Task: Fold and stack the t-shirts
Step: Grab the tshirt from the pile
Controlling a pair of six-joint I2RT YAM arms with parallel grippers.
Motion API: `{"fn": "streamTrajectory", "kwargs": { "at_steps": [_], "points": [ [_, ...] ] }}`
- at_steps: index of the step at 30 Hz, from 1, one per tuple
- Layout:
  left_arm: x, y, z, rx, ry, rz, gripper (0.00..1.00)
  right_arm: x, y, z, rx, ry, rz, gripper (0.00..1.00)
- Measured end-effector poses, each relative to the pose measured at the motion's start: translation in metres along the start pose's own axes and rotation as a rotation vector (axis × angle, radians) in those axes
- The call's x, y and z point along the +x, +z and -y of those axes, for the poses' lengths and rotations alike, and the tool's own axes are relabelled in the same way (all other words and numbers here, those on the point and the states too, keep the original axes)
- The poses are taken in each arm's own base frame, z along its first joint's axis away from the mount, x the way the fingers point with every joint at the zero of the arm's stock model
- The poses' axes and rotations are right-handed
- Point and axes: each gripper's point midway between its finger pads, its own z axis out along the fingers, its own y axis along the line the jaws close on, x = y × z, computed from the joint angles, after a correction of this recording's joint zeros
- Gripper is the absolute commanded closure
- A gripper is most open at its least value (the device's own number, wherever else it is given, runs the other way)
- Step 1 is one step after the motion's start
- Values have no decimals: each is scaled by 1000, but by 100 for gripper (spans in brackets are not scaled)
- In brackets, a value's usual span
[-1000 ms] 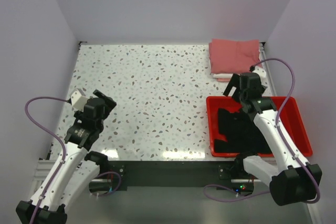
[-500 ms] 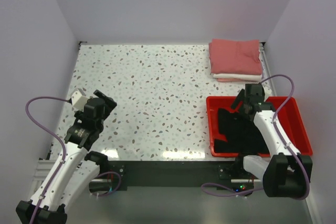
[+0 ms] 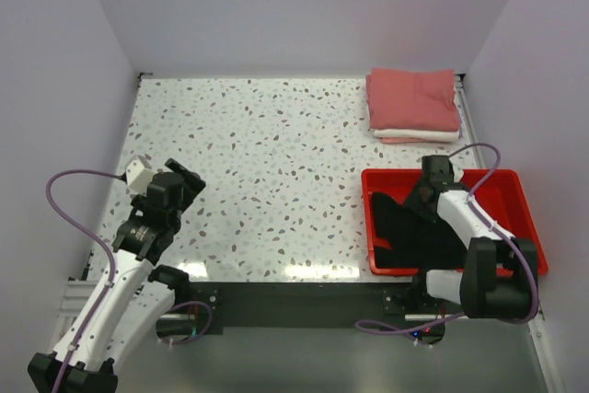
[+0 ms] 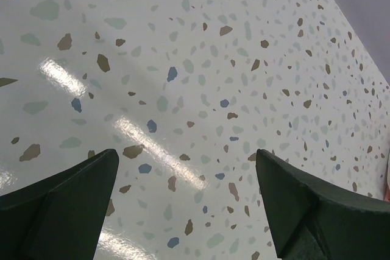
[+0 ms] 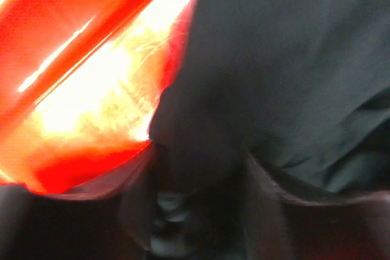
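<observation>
Fingers of our right gripper (image 3: 419, 198) sit in the black shirt (image 3: 414, 232); we cannot tell their grip. Our left gripper (image 4: 186, 153) gapes.

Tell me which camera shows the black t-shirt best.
Top external: most of the black t-shirt shows, lying in the red tray. Right wrist gives only a blurred close-up of it; left wrist shows only the table.

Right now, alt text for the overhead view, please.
The right gripper is down on a black t-shirt in a red tray. The left gripper hovers open over the table; a pink t-shirt tops a white t-shirt beyond.
</observation>
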Motion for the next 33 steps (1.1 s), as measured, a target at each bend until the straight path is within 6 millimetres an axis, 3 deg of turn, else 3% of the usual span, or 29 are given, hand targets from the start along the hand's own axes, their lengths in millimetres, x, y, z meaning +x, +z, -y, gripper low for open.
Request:
{"fn": "streamTrajectory", "kwargs": {
  "at_steps": [2,6,9,13,20,25,33],
  "points": [
    [-1,-1,1,6,-4,2,0,0,0,-2,-17,10,2,88],
    [-2,-3,2,17,-9,3,0,-7,-10,-6,-49,22,41,100],
    [-1,-3,3,21,-9,-1,0,-19,-29,-6,-76,32,97,100],
    [1,-3,4,27,-3,-11,0,-51,-71,-12,-143,50,222,100],
    [6,-3,5,35,8,-37,0,-118,-177,-25,-296,84,486,100],
    [7,-3,6,39,16,-44,0,-146,-236,-36,-407,73,594,100],
    [12,-2,9,51,33,-66,0,-184,-292,-81,-608,2,645,100]
  ]
}}
